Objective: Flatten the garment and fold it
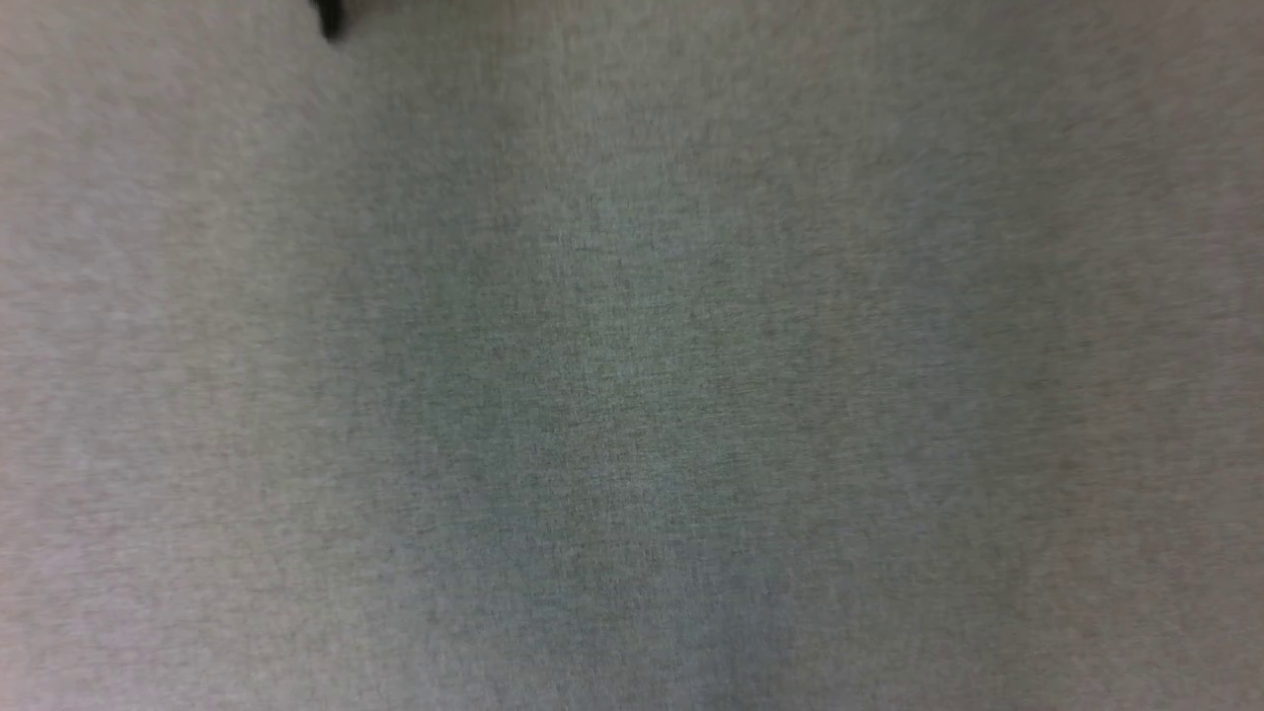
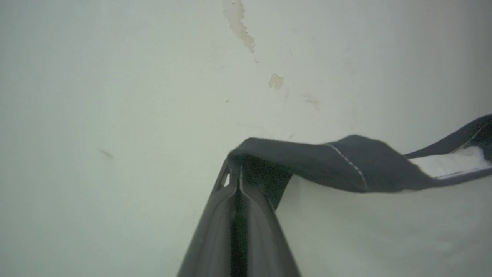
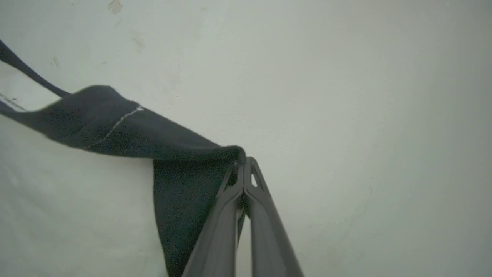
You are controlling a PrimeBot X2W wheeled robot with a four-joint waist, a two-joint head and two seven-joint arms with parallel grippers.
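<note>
Black cloth of the garment (image 2: 346, 165) is pinched in the left end effector (image 2: 235, 171), running toward 3 o'clock; the right end effector (image 3: 245, 163) pinches it too, cloth toward 10 o'clock.

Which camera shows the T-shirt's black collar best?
The left wrist view: the collar loops wide at the right, past the left gripper pinching the T-shirt's black shoulder. The right wrist view catches a thin strip; the head view gives blurry grey cloth.
</note>
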